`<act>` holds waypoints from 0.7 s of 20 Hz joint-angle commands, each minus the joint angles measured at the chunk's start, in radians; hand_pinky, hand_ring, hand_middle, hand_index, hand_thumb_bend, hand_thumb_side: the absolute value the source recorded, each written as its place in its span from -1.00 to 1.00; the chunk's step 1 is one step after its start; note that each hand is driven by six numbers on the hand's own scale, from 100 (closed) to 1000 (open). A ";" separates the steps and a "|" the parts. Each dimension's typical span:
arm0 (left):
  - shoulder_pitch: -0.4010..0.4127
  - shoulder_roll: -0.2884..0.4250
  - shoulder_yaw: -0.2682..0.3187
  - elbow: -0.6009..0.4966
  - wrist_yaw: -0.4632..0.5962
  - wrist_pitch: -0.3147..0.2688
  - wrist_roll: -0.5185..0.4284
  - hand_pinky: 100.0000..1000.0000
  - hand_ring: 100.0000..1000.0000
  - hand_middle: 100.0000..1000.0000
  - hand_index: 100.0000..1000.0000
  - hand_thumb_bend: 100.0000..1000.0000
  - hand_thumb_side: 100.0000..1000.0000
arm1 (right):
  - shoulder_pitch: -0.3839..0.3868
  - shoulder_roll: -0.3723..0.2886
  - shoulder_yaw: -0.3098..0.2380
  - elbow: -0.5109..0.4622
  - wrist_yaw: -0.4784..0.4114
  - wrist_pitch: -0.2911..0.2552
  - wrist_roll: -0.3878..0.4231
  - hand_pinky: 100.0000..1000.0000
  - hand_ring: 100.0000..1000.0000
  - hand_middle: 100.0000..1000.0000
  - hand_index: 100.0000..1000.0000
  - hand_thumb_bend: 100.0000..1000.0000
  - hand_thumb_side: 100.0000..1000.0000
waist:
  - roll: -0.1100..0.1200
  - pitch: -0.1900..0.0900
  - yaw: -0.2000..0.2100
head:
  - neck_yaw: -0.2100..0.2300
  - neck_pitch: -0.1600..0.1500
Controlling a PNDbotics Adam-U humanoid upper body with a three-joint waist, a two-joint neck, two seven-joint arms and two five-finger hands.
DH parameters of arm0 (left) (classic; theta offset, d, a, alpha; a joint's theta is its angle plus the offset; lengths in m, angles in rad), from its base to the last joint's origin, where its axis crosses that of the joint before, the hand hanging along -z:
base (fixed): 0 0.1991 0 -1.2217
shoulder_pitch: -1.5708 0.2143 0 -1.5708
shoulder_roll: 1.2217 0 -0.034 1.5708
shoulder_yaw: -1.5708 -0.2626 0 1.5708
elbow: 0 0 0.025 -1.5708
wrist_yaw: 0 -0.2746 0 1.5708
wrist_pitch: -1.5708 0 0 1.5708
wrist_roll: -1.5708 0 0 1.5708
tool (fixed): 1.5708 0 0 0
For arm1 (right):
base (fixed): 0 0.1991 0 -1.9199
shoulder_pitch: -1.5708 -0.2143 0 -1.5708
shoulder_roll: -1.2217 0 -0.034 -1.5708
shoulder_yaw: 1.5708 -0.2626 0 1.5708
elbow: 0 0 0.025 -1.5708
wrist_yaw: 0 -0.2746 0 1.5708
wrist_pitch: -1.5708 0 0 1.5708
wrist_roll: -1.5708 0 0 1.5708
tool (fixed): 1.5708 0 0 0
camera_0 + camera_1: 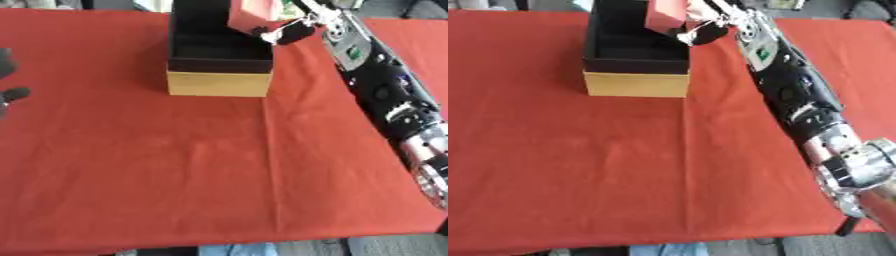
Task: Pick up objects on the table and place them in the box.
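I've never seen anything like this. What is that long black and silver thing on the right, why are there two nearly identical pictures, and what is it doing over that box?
Both pictures come from one stereo camera in a humanoid robot's head, looking down: a left eye view and a right eye view of the same moment. The black and silver thing is the robot's right arm, reaching across a table under a red cloth. Its right hand has fingers curled on a red block and holds it above the box, which is tan outside and black inside, open at the top. The left hand shows only as dark fingers at the left edge of the left eye view. Nothing else lies loose on the cloth here.
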 commanded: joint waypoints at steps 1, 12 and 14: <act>-0.017 0.004 0.001 -0.013 0.005 0.000 -0.004 0.73 0.98 0.85 0.86 -1.00 -0.52 | -0.016 -0.008 0.001 -0.001 0.023 -0.004 -0.004 0.66 0.52 0.02 0.47 -0.61 -1.00 | 0.003 -0.014 0.001 | -0.003 0.006; -0.014 0.004 0.002 -0.014 0.004 0.003 -0.005 0.73 0.97 0.84 0.86 -1.00 -0.51 | -0.006 -0.002 0.010 -0.003 0.051 -0.029 0.016 0.74 0.74 0.73 0.93 -0.17 -0.69 | -0.003 -0.016 -0.004 | -0.004 0.006; -0.013 0.004 0.002 -0.015 0.004 0.004 -0.004 0.73 0.97 0.84 0.86 -1.00 -0.51 | -0.005 -0.004 0.010 -0.009 0.063 -0.031 0.035 0.75 0.76 0.76 0.94 -0.14 -0.64 | -0.003 -0.017 -0.005 | -0.005 0.006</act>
